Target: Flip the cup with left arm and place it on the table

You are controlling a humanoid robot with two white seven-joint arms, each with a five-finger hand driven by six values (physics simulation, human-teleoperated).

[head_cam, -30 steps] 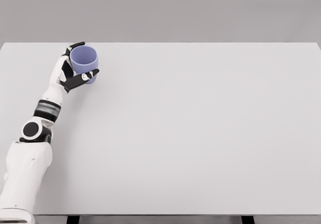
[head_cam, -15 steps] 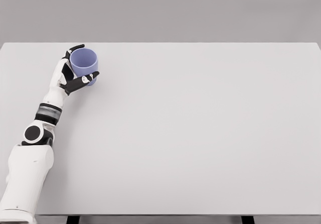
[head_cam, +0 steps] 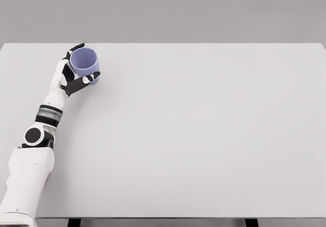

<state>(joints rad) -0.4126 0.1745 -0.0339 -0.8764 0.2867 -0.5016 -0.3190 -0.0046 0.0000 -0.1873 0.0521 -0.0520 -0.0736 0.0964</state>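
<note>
One cup (head_cam: pixel 84 61), pale violet, sits in my left hand (head_cam: pixel 73 74) over the far left of the table (head_cam: pixel 204 135), at about ten o'clock from the table's middle. Its open mouth tips toward my head camera, so I see down into the hollow; the base and the far wall are hidden behind the rim. My fingers (head_cam: pixel 87 78) are clamped on it: a dark thumb crosses the lower side of the cup at five o'clock, and another dark fingertip curls over the rim at eleven o'clock. The remaining fingers are behind the cup and I cannot make them out. Whether the cup's underside touches the table or hangs just above it I cannot tell. My forearm runs down toward seven o'clock, and the upper arm is cut off by the bottom left corner.
</note>
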